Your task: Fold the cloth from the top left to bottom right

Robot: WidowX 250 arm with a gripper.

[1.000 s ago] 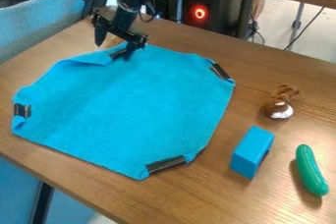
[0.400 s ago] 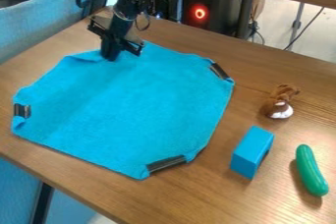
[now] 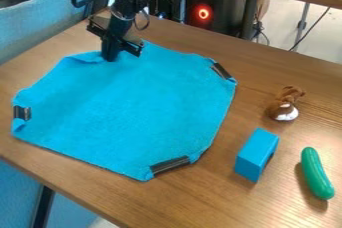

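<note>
The blue cloth (image 3: 127, 112) is spread almost flat on the table (image 3: 267, 72), and its edge just before 12 o'clock from its centre is met by the pincer (image 3: 111, 55). The pincer appears clenched on that edge, with a low fold raised beside it towards 11 o'clock. Black strips are set along the rim: one at 2 o'clock (image 3: 221, 70), one at 5 o'clock (image 3: 169, 165) and one at 9 o'clock (image 3: 22, 112).

The step in hand is judged to be the start of the fold, with the main crossing not yet made. The gripped edge should first be lifted clear of the layer below, then carried in a low arc towards 5 o'clock. If it is drawn flat, the whole cloth may be dragged; if it is raised too high, the far side may be pulled up as well. A steady pace would let the slack roll over evenly. The edge should be lowered near the 5 o'clock strip before release, short of the blue block (image 3: 256, 154) at 4 o'clock, and smoothed lightly if a ridge is left.
</note>
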